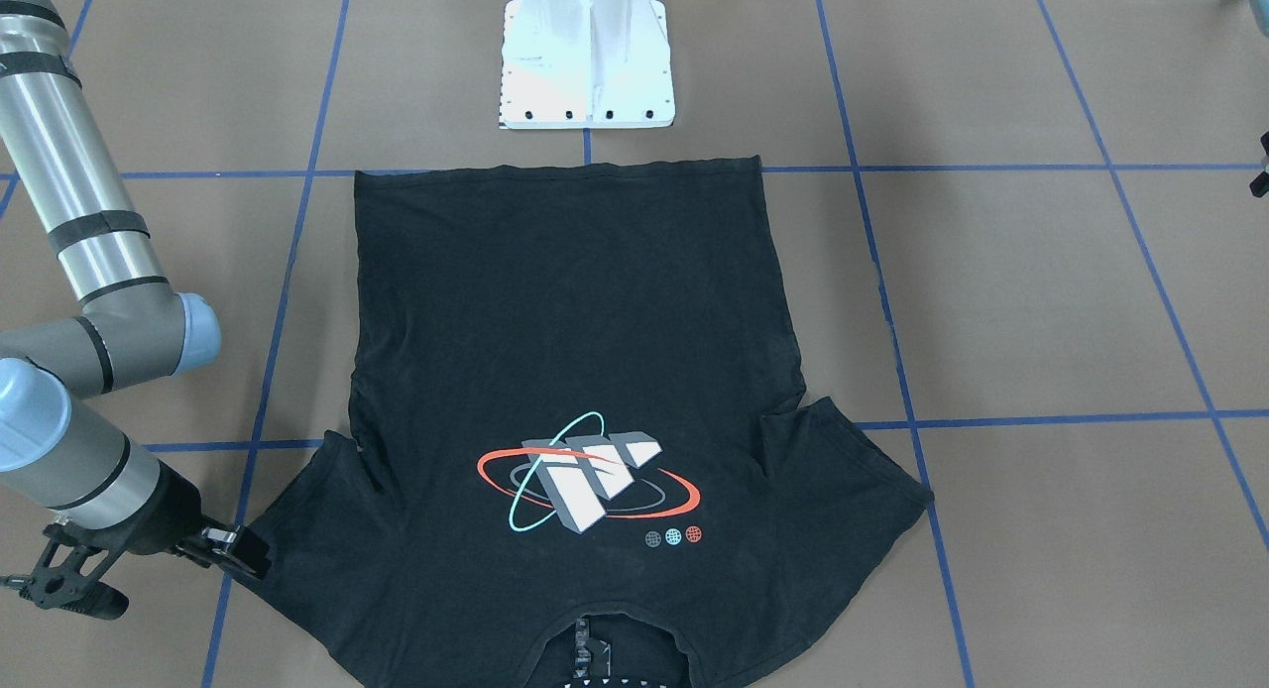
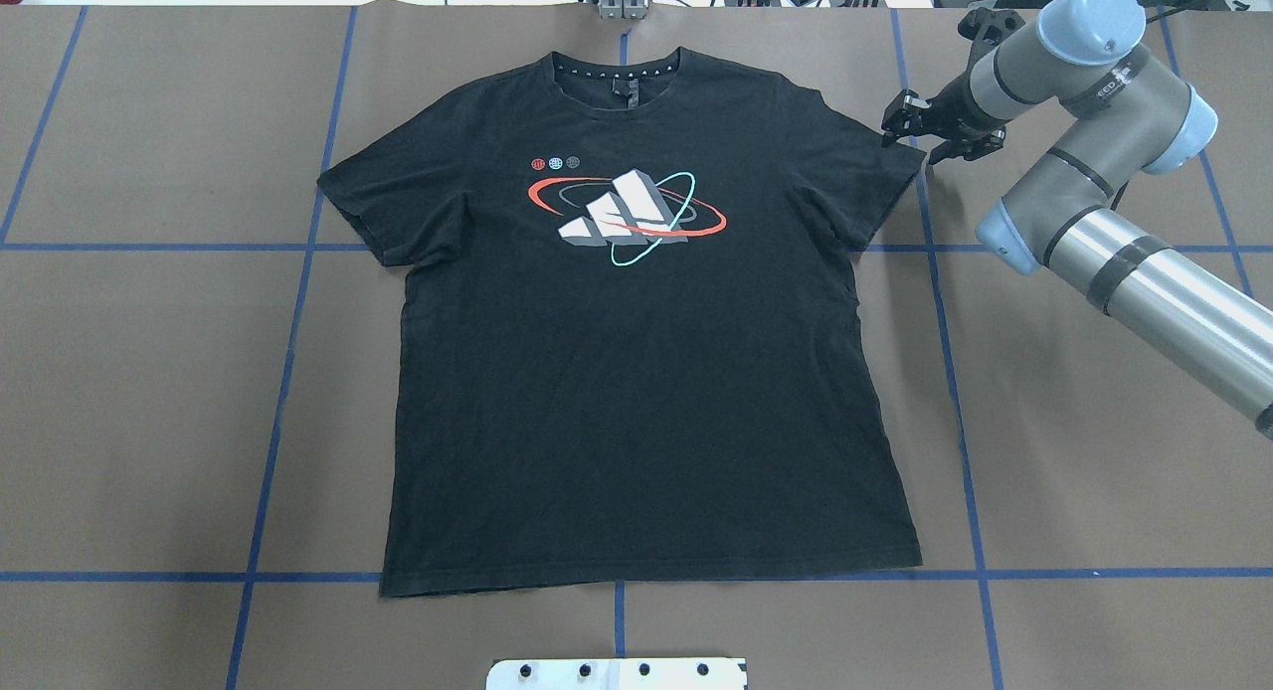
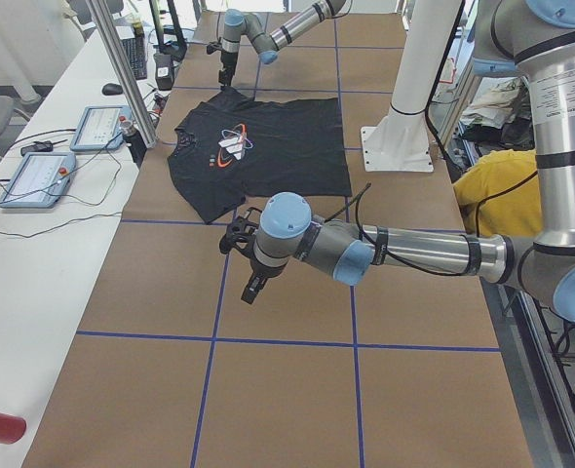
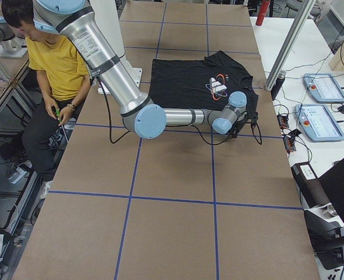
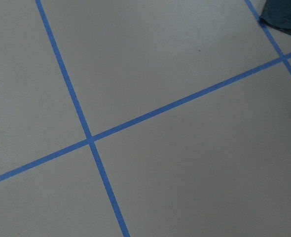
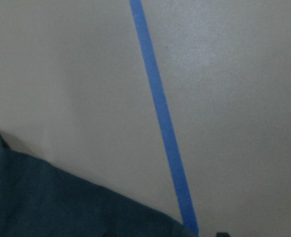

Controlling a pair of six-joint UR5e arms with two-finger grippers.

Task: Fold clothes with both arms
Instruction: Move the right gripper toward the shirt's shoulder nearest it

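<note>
Shirt [image 1: 555, 351]: the collar end is cut off by the front view's bottom edge, and only a corner shows in the left wrist view. The right wrist view is blurred; the sleeve [image 6: 61, 202] runs off its bottom edge. Left gripper [image 3: 251, 290]: seen only in the left side view, with the jaws open. Pedestal [image 1: 587, 73]: the top is cut off.

1 tee [image 2: 636, 392], 2 arms [image 3: 414, 253] [image 3: 287, 27], 1 base [image 1: 587, 73], 1 person [image 4: 55, 64]
</note>
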